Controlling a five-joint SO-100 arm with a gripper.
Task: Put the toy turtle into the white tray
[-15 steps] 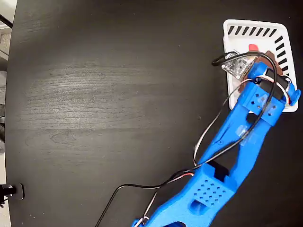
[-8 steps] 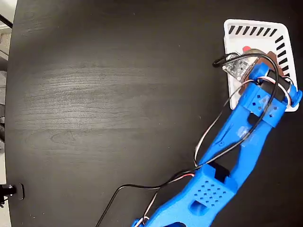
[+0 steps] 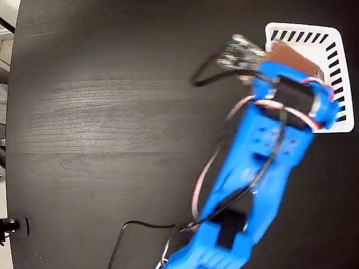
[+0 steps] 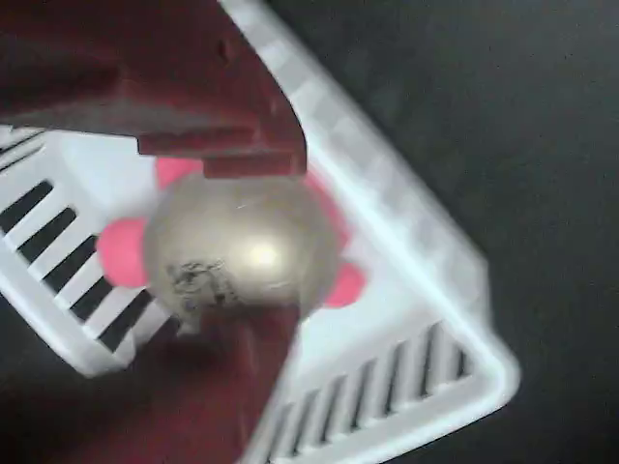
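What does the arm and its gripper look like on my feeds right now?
In the fixed view, the arm is bright blue plastic with dotted hole patterns, black motor blocks, and loose black, red and white cables running along it. A bare circuit board sits near the wrist. The gripper has dark reddish-brown fingers, one flat and stepped in the wrist view.

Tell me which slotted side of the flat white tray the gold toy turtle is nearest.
The left slotted side in the wrist view: the pink head of the gold toy turtle overlaps its slots. The lower slotted side lies farther.
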